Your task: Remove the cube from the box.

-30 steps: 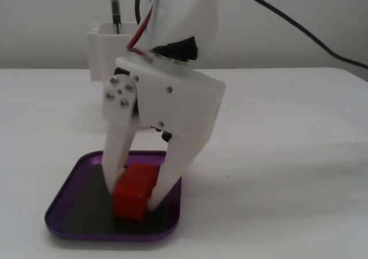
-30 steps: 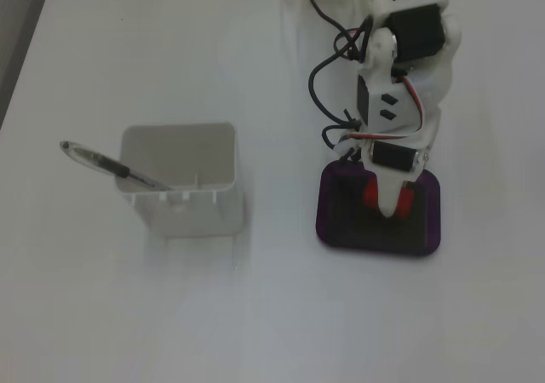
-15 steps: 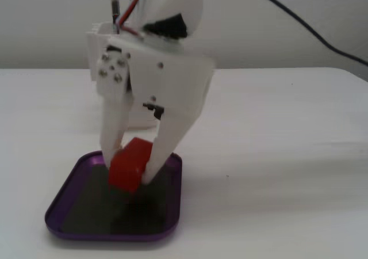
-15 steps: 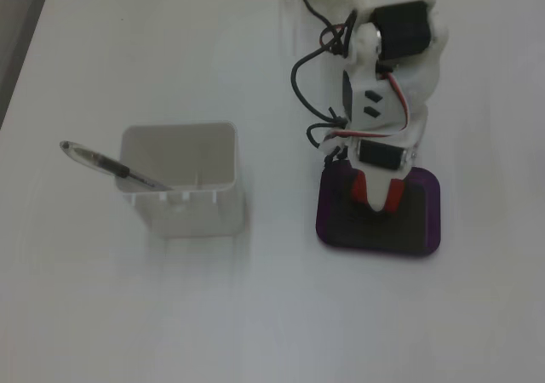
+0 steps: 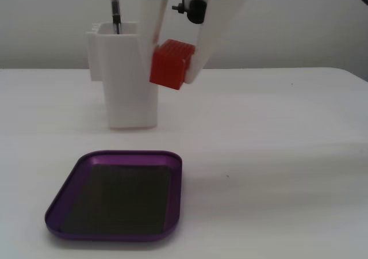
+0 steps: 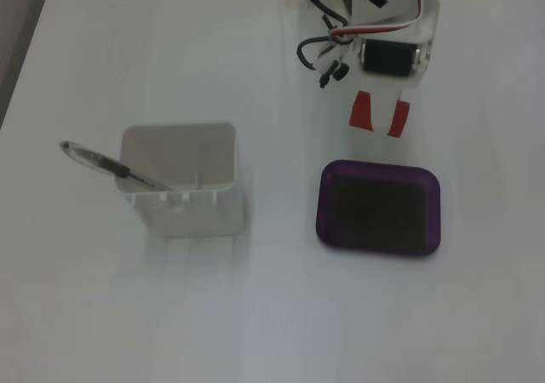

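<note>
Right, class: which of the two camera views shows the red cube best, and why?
The low fixed view facing the table: there the cube shows two full faces, held clear above the table between the white fingers. In the fixed view from above, the cube shows only as two red patches, split by a finger.

White container (image 5: 127,77) beside lifted pincer (image 5: 175,63)
</note>
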Controlling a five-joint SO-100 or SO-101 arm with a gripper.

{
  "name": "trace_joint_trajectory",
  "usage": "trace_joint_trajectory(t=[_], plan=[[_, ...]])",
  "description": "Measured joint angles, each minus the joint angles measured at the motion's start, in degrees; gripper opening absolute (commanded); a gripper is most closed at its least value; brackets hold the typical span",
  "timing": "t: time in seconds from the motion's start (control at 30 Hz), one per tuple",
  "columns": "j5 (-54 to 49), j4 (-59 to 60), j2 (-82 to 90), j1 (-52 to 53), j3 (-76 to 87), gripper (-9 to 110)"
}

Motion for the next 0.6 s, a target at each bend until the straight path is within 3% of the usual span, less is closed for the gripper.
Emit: trace_joint_trajectory(t=[0.2,0.6], plan=[[-3.3,-1.8,5.5,-0.1,15.4,-1],[-8.9,-22.2,21.2,-0.6,50.1,-1]])
